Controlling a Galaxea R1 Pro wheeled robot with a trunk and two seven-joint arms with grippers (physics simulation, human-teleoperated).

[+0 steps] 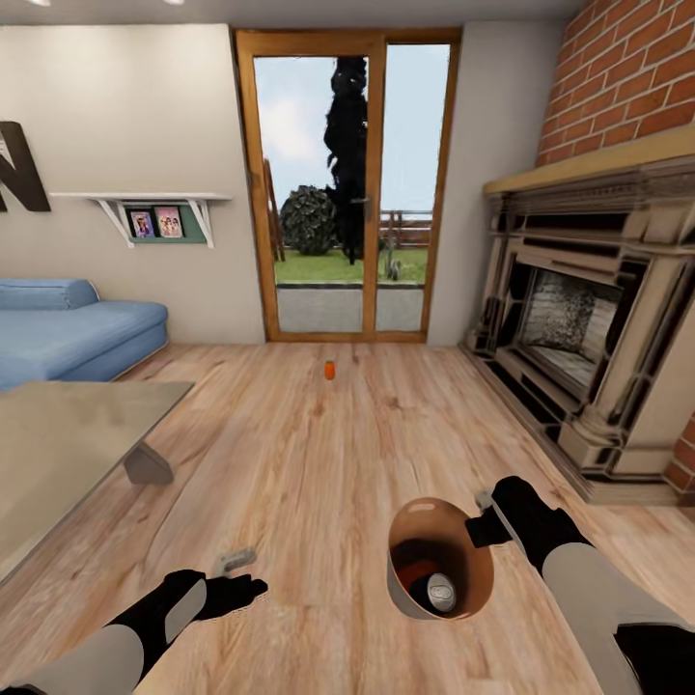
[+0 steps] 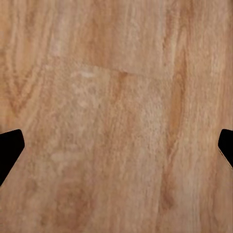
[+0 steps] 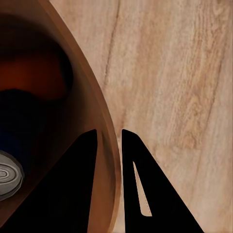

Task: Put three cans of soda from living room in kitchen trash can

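Observation:
In the living room, one can of soda [image 1: 329, 370], orange-red, stands alone on the wood floor far ahead, before the glass door. My right gripper [image 1: 483, 516] is shut on the rim of the tash can [image 1: 394, 565], grey outside and tan inside. In the right wrist view the gripper [image 3: 109, 141] has one finger inside the rim [image 3: 104, 121] and one outside. Two cans lie in the bin: one with its silver top [image 1: 441, 592] up, one orange-red [image 1: 415, 555]. My left gripper [image 1: 241, 571] hangs open over bare floor, its fingertips [image 2: 9, 150] wide apart.
A glass coffee table [image 1: 68, 425] stands at the left, with a light-blue sofa [image 1: 68, 328] behind it. A large fireplace [image 1: 589, 338] under a brick wall lines the right side. The wood-framed glass door [image 1: 347, 193] is straight ahead. Open floor runs down the middle.

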